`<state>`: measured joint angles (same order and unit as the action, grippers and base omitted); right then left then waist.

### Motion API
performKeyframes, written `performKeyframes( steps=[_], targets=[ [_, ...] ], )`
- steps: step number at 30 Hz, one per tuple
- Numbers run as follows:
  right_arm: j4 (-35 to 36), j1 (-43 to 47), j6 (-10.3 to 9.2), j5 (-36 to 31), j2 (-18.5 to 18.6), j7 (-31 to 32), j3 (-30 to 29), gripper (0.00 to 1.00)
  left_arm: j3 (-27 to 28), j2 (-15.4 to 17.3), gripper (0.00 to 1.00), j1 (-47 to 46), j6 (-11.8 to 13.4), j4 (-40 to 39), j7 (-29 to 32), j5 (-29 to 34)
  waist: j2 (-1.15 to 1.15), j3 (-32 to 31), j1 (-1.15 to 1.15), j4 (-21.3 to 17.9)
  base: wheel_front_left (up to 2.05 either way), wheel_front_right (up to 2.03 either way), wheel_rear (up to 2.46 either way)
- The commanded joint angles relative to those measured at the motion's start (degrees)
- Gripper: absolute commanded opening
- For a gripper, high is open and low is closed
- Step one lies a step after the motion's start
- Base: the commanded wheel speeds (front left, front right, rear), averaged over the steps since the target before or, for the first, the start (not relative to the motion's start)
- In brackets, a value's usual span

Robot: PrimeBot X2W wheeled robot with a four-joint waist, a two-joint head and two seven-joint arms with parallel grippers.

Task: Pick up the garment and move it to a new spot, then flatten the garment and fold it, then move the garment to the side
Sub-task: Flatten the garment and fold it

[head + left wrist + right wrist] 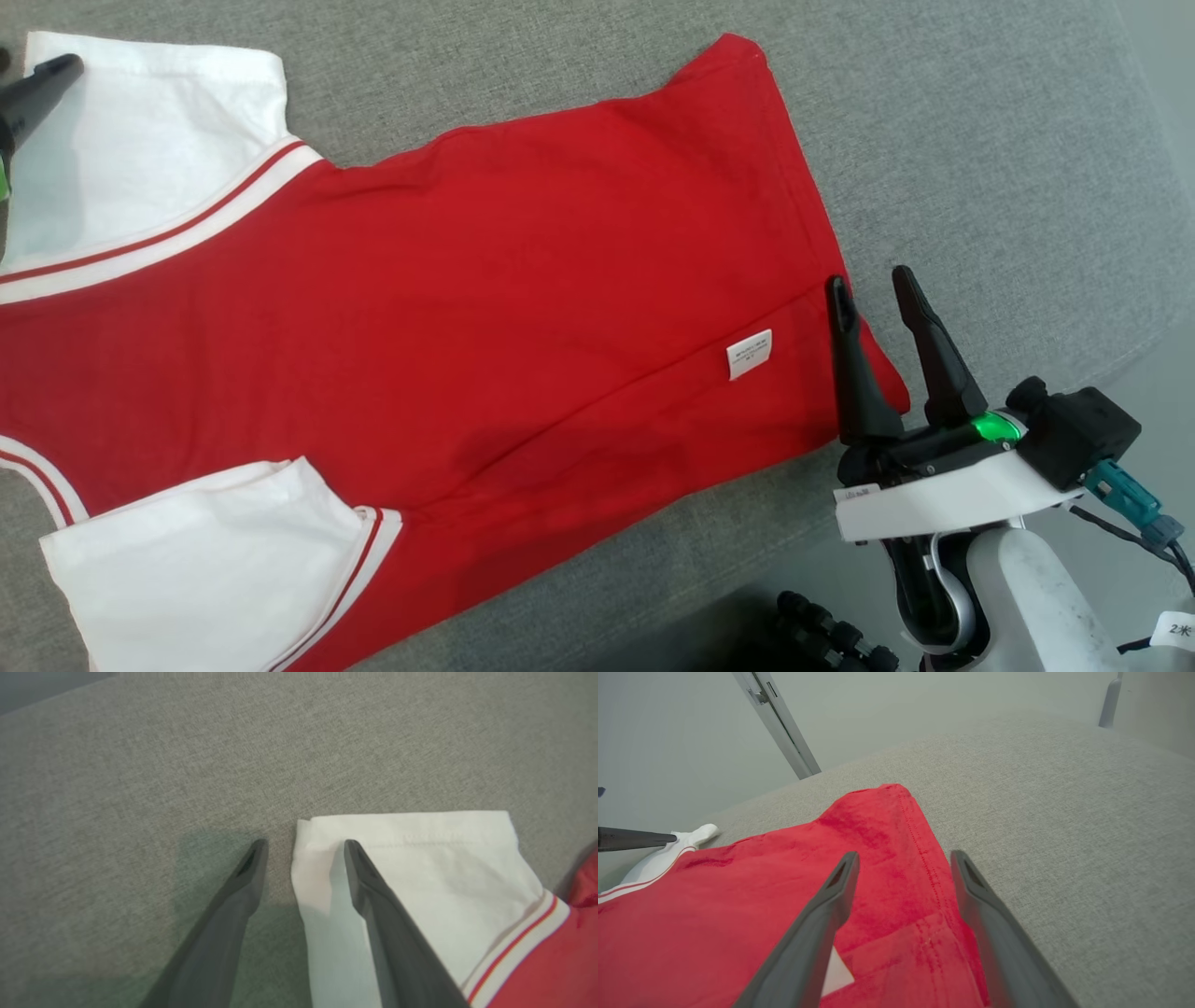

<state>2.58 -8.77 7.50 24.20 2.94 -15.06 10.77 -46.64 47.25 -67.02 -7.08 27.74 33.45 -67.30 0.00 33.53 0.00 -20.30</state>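
The red cotton T-shirt with white sleeves (485, 280) lies spread mid-frame on grey woven upholstery (980, 140). My right gripper (870, 277) gapes empty astride the lower-right hem corner. My left gripper (304, 842), likewise wide and empty, straddles the upper-left sleeve edge (299, 868). Best to pinch both low and together, so nothing bunches.

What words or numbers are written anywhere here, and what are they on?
"2米": on a small white tag at the head view's lower right corner.
The white label on the red garment: print too small to read.
The sticker below the right end effector: too blurred to read.
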Motion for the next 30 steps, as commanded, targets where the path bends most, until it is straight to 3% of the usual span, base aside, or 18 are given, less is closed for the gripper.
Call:
performKeyframes(
  steps=[1,2,3,9,16,26,30],
  targets=[
    [0.0,-0.9,-0.03,0.0,-0.1,-0.2,0.5,1.0,0.1,0.1,0.36,-0.7,-0.2,-0.1,-0.3,0.1,0.0,0.2,0.0,-0.3,0.0,0.0,0.0],
    [-0.2,-1.3,-0.03,0.1,-0.1,-0.2,0.8,1.0,0.3,0.1,0.09,-0.8,-0.2,-0.1,-0.7,0.0,0.0,0.3,0.0,-0.4,0.0,0.0,0.0],
    [-0.2,-1.8,-0.03,0.3,-0.1,-0.2,1.0,1.0,0.3,0.1,0.0,-0.8,-0.2,0.0,-1.0,0.0,0.0,0.4,0.0,-0.5,0.0,0.0,0.0],
    [-1.7,-5.1,-0.03,-0.9,0.0,-0.2,2.0,1.0,0.4,-0.3,0.0,-0.6,-0.4,0.0,-2.6,-0.3,0.0,0.5,0.0,-0.5,0.0,0.0,0.0],
    [-10.1,-13.3,-0.03,-4.6,0.0,3.7,1.1,1.0,0.0,-0.5,0.0,-0.8,-0.5,-0.8,-4.8,-0.3,0.0,-0.5,0.0,0.1,0.0,0.0,0.0],
    [-22.5,-31.9,-0.03,-6.2,0.0,26.4,-6.3,1.0,-1.7,-0.2,0.0,-2.0,-0.5,-4.4,-6.5,-1.5,0.0,-0.9,0.0,3.3,0.0,0.0,0.0],
    [-25.7,-36.0,-0.03,-6.7,0.0,32.8,-7.7,1.0,-2.5,0.0,0.0,-2.1,-0.5,-5.1,-7.4,-2.0,0.0,-0.9,0.0,4.3,0.0,0.0,0.0]
  ],
)
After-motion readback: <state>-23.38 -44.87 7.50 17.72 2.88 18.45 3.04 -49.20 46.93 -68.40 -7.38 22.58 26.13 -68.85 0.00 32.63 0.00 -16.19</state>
